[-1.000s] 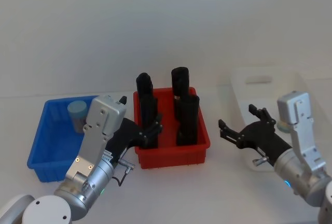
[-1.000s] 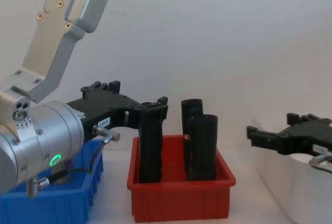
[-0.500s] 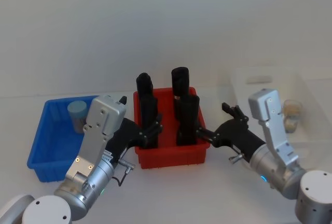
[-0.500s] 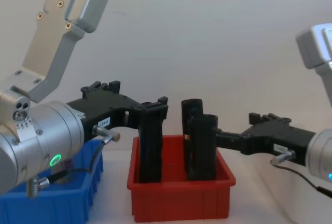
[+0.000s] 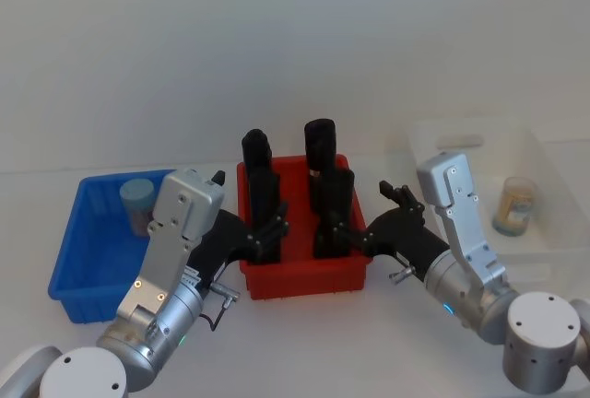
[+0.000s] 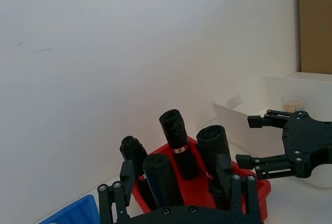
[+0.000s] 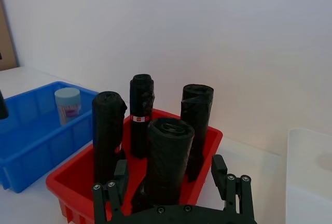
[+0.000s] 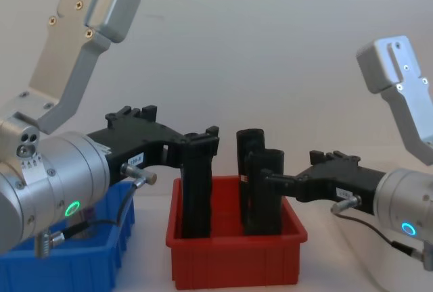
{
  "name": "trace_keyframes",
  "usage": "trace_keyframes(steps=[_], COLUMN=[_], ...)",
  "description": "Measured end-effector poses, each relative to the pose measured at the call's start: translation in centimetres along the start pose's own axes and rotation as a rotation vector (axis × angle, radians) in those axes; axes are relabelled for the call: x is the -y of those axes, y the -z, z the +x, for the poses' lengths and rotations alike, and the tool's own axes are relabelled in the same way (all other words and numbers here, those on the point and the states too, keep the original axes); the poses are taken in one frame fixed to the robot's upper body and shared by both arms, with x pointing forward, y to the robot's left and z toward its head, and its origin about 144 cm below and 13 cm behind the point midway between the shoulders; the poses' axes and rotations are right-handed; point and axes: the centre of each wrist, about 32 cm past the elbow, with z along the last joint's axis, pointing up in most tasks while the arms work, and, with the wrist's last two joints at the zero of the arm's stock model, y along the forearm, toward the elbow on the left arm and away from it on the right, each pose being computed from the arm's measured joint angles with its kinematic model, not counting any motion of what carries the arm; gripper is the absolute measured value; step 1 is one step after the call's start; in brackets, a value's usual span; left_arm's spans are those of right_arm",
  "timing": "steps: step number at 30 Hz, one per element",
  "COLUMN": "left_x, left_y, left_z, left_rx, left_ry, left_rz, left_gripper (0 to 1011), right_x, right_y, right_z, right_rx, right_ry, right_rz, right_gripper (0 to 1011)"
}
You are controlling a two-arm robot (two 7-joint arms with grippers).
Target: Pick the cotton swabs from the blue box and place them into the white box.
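Right gripper (image 5: 361,209), black with two slim fingers, is spread wide and holds nothing. It hangs at the 3 o'clock wall of the rectangular glossy red plastic bin (image 5: 304,280), with its fingertips just beside the nearest upright black roll (image 5: 334,200). Left gripper (image 5: 247,200), of the same build, is likewise spread and empty. It hangs at the 9 o'clock wall of the red bin, on the side facing the open rectangular bright blue plastic box (image 5: 78,287).

Cotton swabs, quantity two: small clear cylindrical jars with tan-white contents.
- One jar (image 5: 138,203), with a pale blue round lid, stands upright in the blue box toward its 1 o'clock corner.
- The second jar (image 5: 513,206) stands upright on the floor of the large smooth white plastic box (image 5: 498,154).

Boxes, quantity one each:
- The blue box has ribbed walls and lies at 9 o'clock of the red bin.
- The white box has rounded edges and lies at 3 o'clock of the red bin.

The red bin, quantity one, holds four black rolls of crinkled film, all upright. One roll bears a narrow white-and-red band.

All three containers rest on a matte white table (image 5: 313,352).
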Motion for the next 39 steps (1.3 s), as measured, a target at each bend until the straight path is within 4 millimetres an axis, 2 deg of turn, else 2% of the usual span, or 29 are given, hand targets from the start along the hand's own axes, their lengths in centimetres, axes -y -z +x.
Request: trace_keyframes(steps=[39], left_x=[0.0], left_y=[0.0], left_z=[0.0], left_rx=[0.0], left_ry=[0.0], left_rz=[0.0], left_gripper=[1004], right_x=[-3.8], right_y=[0.4], right_z=[1.7], right_rx=[-0.041], right_ry=[-0.062], right_rz=[0.01], right_gripper=[1001])
